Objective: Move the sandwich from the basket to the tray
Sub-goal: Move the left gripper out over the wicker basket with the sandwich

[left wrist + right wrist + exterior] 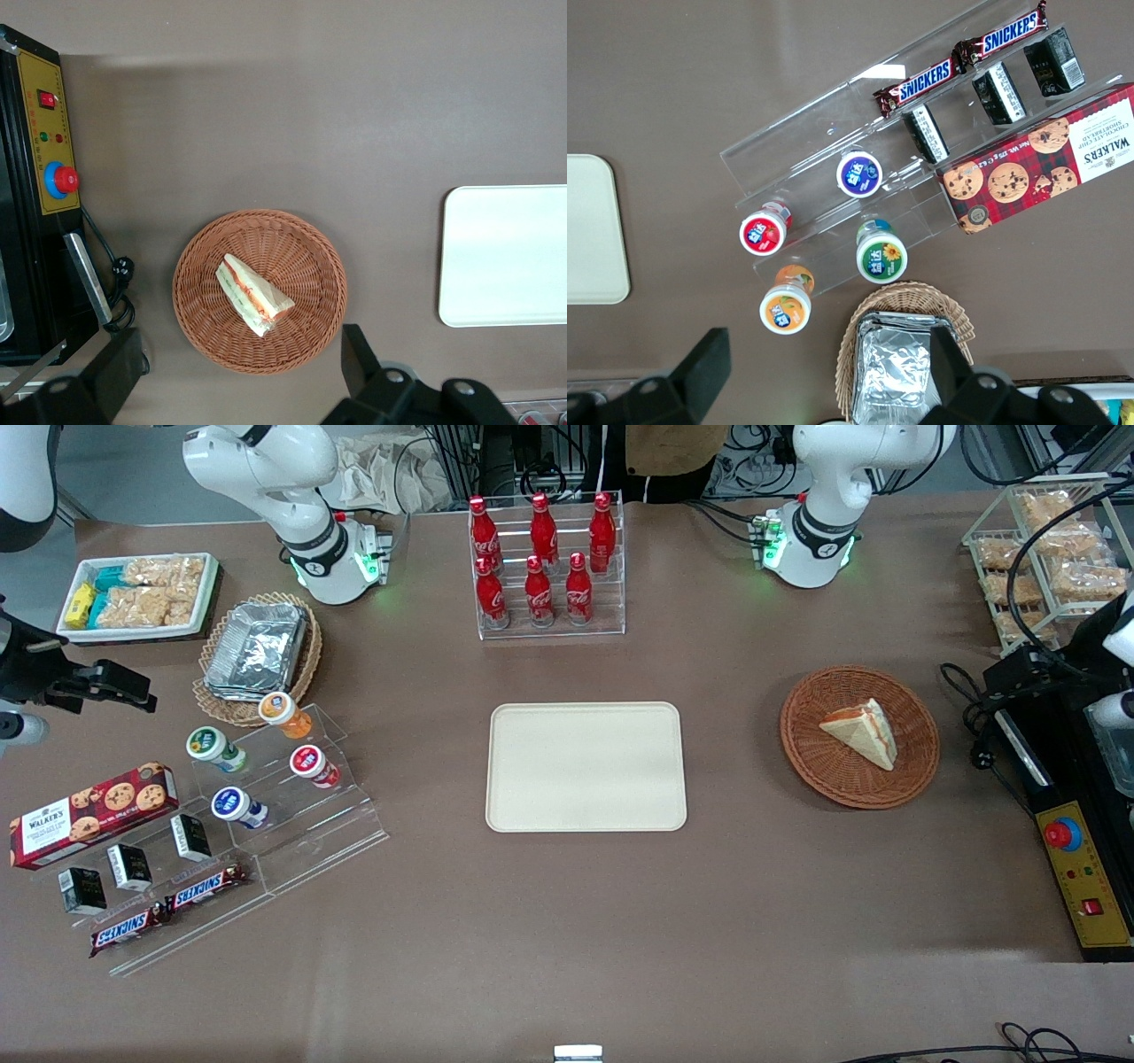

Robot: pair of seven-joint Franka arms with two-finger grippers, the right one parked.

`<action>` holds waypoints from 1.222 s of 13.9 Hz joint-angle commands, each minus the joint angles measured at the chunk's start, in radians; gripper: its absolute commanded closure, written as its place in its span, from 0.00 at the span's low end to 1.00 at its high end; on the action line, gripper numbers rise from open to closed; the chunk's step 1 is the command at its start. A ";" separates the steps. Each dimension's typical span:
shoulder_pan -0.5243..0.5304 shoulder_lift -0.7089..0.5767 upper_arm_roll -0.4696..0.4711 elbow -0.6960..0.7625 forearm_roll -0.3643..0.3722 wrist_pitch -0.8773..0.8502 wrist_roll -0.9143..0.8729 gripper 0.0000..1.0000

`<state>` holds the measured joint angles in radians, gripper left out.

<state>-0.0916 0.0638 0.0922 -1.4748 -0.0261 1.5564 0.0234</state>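
A brown table (567, 921) carries the cream tray (586, 767), bare, with the wicker basket (912, 771) well apart toward the working arm's end. 1 sandwich (252, 294) lies in the basket. The gripper (239, 376) hovers above, fingers (359, 354) spread wide, holding nothing.

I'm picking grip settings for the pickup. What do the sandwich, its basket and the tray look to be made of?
The sandwich looks like soft pale bread with orange-red and green filling at its edge. The basket is reddish-brown woven wicker, with the weave visible. The tray is smooth, matte and cream, probably plastic. The gripper hovers open above the basket.
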 commanded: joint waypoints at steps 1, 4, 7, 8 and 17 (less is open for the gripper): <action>0.001 0.010 0.006 0.021 0.002 -0.022 0.015 0.00; 0.000 0.010 0.006 0.022 -0.011 -0.030 0.004 0.00; 0.001 0.011 0.007 0.016 -0.002 -0.081 0.006 0.00; 0.015 0.011 0.006 0.011 -0.001 -0.091 0.004 0.00; 0.018 -0.165 0.006 -0.281 -0.001 0.035 -0.019 0.00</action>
<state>-0.0769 0.0067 0.1001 -1.6037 -0.0261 1.4990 0.0214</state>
